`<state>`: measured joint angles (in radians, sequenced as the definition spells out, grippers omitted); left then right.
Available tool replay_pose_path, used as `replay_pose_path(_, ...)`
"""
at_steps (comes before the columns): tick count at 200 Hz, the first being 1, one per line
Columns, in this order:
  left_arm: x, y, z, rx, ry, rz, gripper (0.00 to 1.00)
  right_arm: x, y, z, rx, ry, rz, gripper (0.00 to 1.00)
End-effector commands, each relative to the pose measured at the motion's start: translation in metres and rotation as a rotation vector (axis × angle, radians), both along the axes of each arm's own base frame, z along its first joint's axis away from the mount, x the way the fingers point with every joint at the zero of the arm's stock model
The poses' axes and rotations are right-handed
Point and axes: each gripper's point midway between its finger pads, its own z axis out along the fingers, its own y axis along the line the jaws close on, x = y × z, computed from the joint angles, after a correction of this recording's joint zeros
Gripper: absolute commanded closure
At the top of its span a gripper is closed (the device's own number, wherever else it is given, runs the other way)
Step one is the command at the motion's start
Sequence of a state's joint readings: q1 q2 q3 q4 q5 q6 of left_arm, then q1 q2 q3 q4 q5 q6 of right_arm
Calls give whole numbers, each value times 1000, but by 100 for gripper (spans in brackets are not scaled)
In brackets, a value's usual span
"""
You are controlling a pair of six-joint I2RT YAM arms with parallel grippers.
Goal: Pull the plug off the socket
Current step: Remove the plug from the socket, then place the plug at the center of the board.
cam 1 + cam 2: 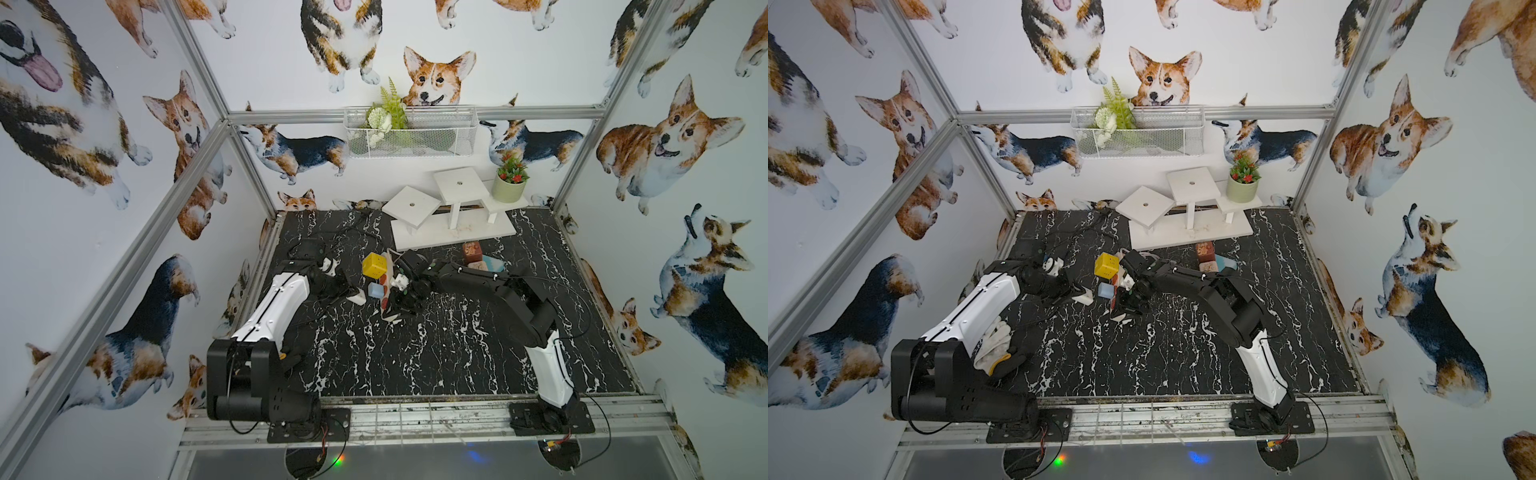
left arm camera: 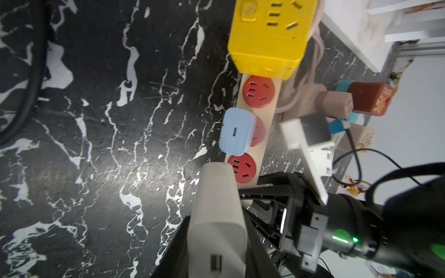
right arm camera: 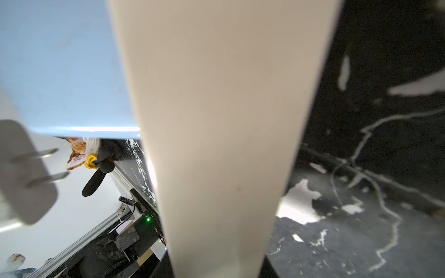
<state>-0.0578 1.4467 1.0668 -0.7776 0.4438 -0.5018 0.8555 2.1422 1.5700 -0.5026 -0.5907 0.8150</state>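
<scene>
Note that the left gripper (image 1: 352, 293) is clamped on the white plug (image 2: 216, 204), with one dark finger on each side of the plug's body. The plug is out of the socket. In the right wrist view its two bare metal prongs (image 3: 41, 166) stand in open air, touching nothing. In both top views the plug sits just beside the power strip (image 3: 228, 120), on the side of the left arm and low over the black marble table (image 1: 415, 353).

Check the right gripper (image 1: 399, 303) next. Its jaws are closed on the near end of the beige strip, which fills the gap between them in the right wrist view. The strip is tipped so that its socket face turns toward the left arm.

Read the strip from the left wrist view as follows:
- The nearest red socket (image 2: 242, 168) is bare, and the tip of the white plug lies just in front of it.
- The middle socket holds the blue plug (image 2: 237, 132), fully seated.
- The next red socket (image 2: 258, 91) is bare.
- The yellow cube socket (image 2: 267, 36) sits at the far end of the strip.

You cannot tell from these views whether the strip's lower edge touches the table.
</scene>
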Motion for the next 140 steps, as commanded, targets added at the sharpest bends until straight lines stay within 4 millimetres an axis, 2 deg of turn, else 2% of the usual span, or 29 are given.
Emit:
replay_pose_path(1, -14, 21, -12, 78, 104, 74, 100, -2, 7, 10, 33, 19, 23, 100)
replay_pose_path(23, -29, 28, -26, 20, 213, 140, 100, 3, 18, 20, 85, 6, 33, 100)
replay_pose_path(41, -38, 21, -37, -48, 263, 150, 100, 6, 26, 26, 117, 5, 37, 100)
replay_pose_path(63, -46, 4, -51, -163, 302, 162, 100, 10, 31, 29, 134, 0, 34, 100)
replay_pose_path(84, -51, 4, -59, -160, 307, 175, 96, 11, 32, 29, 133, -8, 35, 100)
replay_pose_path(93, -47, 4, -57, -159, 287, 174, 93, 11, 32, 29, 133, -10, 36, 100)
replay_pose_path(97, -57, 4, -65, -160, 313, 178, 92, 11, 31, 28, 131, -9, 36, 100)
replay_pose_path(125, -66, -4, -76, -192, 352, 183, 83, 9, 31, 27, 126, -10, 46, 100)
replay_pose_path(140, -71, -2, -81, -168, 374, 186, 72, 9, 31, 29, 130, -9, 47, 100)
